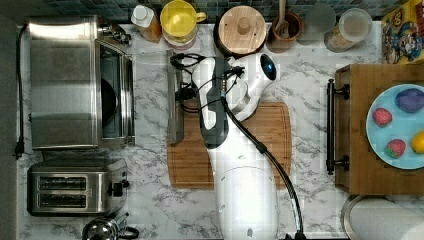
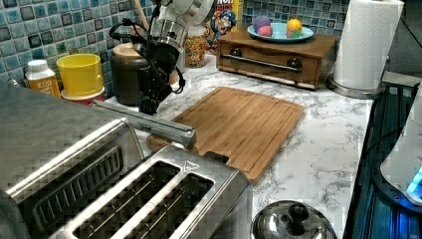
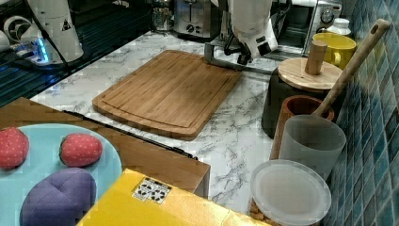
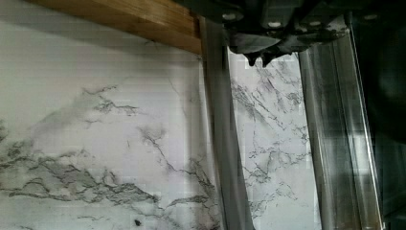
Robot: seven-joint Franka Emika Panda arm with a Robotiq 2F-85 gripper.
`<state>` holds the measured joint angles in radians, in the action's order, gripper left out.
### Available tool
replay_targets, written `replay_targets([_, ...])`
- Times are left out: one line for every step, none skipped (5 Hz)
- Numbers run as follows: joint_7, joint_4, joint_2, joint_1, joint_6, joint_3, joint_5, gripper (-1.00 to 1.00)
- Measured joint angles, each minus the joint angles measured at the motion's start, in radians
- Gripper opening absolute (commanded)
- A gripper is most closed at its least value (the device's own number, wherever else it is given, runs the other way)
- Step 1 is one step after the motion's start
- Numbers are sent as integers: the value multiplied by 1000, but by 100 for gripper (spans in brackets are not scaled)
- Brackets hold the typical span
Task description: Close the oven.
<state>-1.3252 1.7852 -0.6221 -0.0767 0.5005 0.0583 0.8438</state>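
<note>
Steel-framed glass door (image 1: 150, 97) of the oven (image 1: 62, 82) lies dropped flat; the tool (image 2: 149, 104), fingers together, sits just beside its bar handle (image 1: 175, 100) to lift it.

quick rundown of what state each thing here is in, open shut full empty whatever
oven: door dropped open, lying flat, handle bar at its outer edge
gripper: just above the handle bar, fingers close together
toaster: slots empty
drawer: shut
plate: holds toy fruit
dark canister: wooden lid on
cutting board: bare
clear jar: lid on
</note>
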Motion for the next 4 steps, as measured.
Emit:
replay_targets([0,0,-3,-13,3,13,0,-100])
replay_targets([0,5,2,-11,13,14,-1,-100])
replay_targets([0,16,17,-6,24,15,-3,-100])
replay_targets([2,45,55,-2,66,30,-28,-100])
